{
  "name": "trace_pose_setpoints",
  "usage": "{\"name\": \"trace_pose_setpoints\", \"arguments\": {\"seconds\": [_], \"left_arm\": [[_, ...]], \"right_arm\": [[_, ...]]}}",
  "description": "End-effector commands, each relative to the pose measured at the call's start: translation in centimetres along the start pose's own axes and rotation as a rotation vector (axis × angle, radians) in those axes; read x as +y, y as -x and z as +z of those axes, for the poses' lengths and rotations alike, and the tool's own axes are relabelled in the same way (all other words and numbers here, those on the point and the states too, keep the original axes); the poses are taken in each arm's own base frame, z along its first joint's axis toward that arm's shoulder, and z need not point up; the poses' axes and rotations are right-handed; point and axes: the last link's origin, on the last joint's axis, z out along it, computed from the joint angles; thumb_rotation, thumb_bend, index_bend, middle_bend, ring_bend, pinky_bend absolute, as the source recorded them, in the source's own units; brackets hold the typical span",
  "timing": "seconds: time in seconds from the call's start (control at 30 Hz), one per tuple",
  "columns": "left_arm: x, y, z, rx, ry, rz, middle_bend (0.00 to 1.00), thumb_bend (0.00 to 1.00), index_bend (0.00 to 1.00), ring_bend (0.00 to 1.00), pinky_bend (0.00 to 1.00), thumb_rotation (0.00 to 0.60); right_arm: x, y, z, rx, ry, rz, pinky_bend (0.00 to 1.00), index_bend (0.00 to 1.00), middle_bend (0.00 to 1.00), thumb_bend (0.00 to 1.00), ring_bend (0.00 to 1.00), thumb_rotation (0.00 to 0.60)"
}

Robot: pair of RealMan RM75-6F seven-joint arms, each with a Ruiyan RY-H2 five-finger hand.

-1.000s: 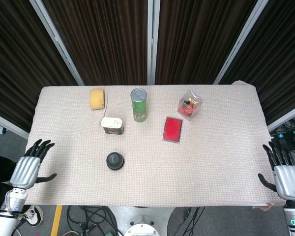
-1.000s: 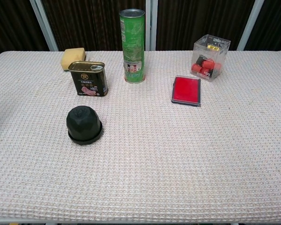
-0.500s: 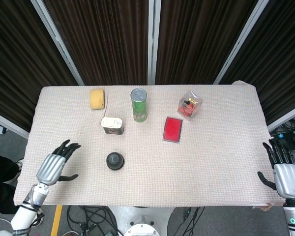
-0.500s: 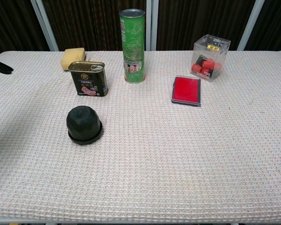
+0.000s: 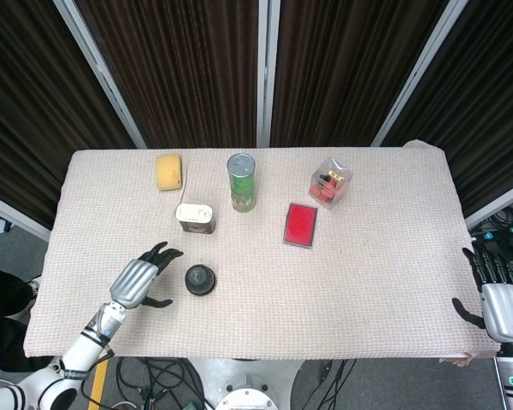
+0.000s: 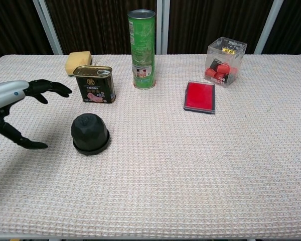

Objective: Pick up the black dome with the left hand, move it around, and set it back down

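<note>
The black dome (image 5: 200, 279) (image 6: 90, 132) sits flat on the woven table cloth, left of centre and near the front. My left hand (image 5: 143, 279) (image 6: 21, 107) hovers just to its left with thumb and fingers spread wide toward it, a gap still between them and the dome, nothing held. My right hand (image 5: 495, 295) hangs at the table's right front edge, fingers apart and empty; the chest view does not show it.
Behind the dome stands a dark tin can (image 5: 195, 218) (image 6: 95, 84), then a yellow sponge (image 5: 169, 172) (image 6: 78, 62). A tall green canister (image 5: 241, 182) (image 6: 142, 48), a red flat box (image 5: 301, 225) (image 6: 199, 96) and a clear box of red pieces (image 5: 330, 182) (image 6: 226, 62) lie further right.
My left hand has travelled rightward from the table's left front edge to just beside the dome, staying spread. The dome and my right hand have not moved.
</note>
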Motion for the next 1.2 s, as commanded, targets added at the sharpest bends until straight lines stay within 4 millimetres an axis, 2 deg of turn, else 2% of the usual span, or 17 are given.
{"name": "trace_pose_setpoints", "arguments": {"seconds": [0.03,0.37,0.83,1.2], "left_arm": [[0.3,0.5,0.5,-0.014,0.007,-0.013,0.15,0.0,0.14,0.05,0.23,0.6],[1.0,1.7,2.5,-0.048,0.035,-0.034,0.17,0.0,0.14,0.07,0.24,0.6],[2.0,3.2,4.0,-0.096,0.049,-0.042,0.17,0.0,0.15,0.08,0.25,0.6],[2.4,3.6,5.3,-0.114,0.057,0.022,0.21,0.0,0.15,0.08,0.25,0.6]], "right_arm": [[0.1,0.0,0.0,0.003,0.002,0.002,0.0,0.0,0.0,0.16,0.0,0.6],[0.0,0.2,0.1,-0.007,0.002,-0.003,0.0,0.0,0.0,0.16,0.0,0.6],[0.3,0.2,0.1,-0.01,0.009,0.0,0.0,0.0,0.0,0.16,0.0,0.6],[0.5,0.3,0.1,-0.007,0.013,0.003,0.0,0.0,0.0,0.16,0.0,0.6]]}}
